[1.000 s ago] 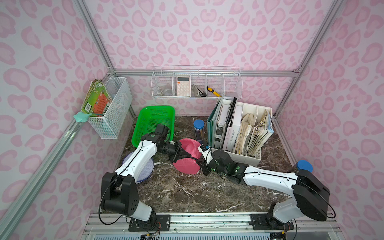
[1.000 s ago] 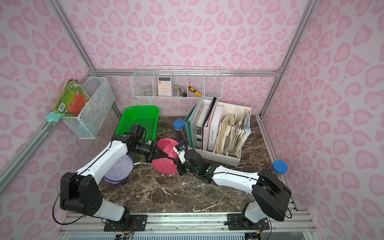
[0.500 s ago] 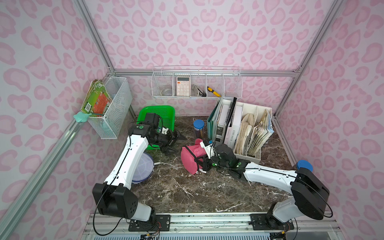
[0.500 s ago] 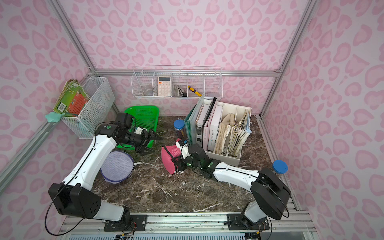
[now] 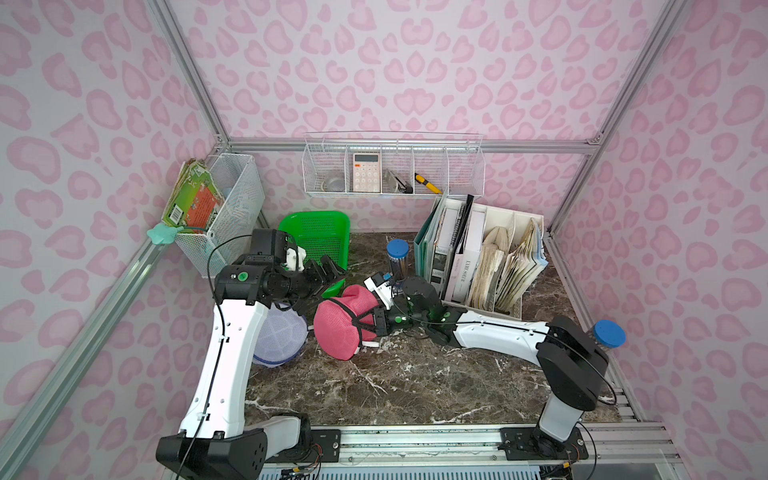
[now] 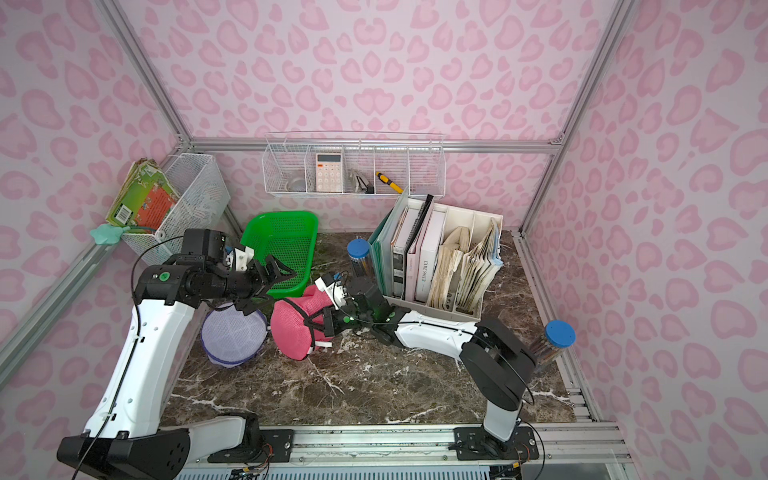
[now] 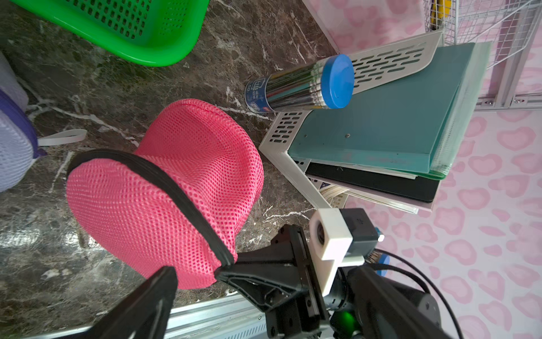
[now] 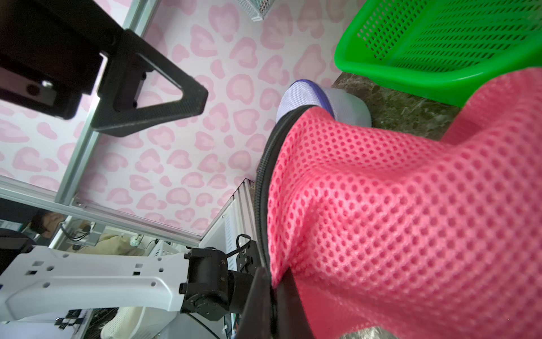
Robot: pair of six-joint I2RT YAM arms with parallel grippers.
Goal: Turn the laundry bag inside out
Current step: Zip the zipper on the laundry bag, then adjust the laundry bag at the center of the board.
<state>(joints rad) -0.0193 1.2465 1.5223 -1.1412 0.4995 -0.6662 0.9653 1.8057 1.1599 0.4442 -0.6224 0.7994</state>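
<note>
Desk (image 5: 415, 386) carries a green basket (image 5: 320, 232) and, just beside it, the pink laundry bag (image 5: 338, 328). Jaws of the right arm (image 5: 498, 334) pinch its black zip rim (image 7: 176, 190), probably to anchor the mouth, while jaws of the left arm (image 5: 232, 332) hang spread, clear of it.

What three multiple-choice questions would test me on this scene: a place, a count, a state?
1. The green plastic basket stands:
A) at the back, on the left arm's side
B) on the front rail
C) in the wall shelf
2. Blue-lidded clear pencil tubes in view:
A) one
B) two
C) four
3. The left hand is:
A) open, holding nothing
B) shut on the basket
C) shut on a tube
Answers: 1 A, it sits by the back wall; 2 B, one beside the white file rack, one at the far right; 3 A, only the right hand pinches the pink mesh laundry bag.
</note>
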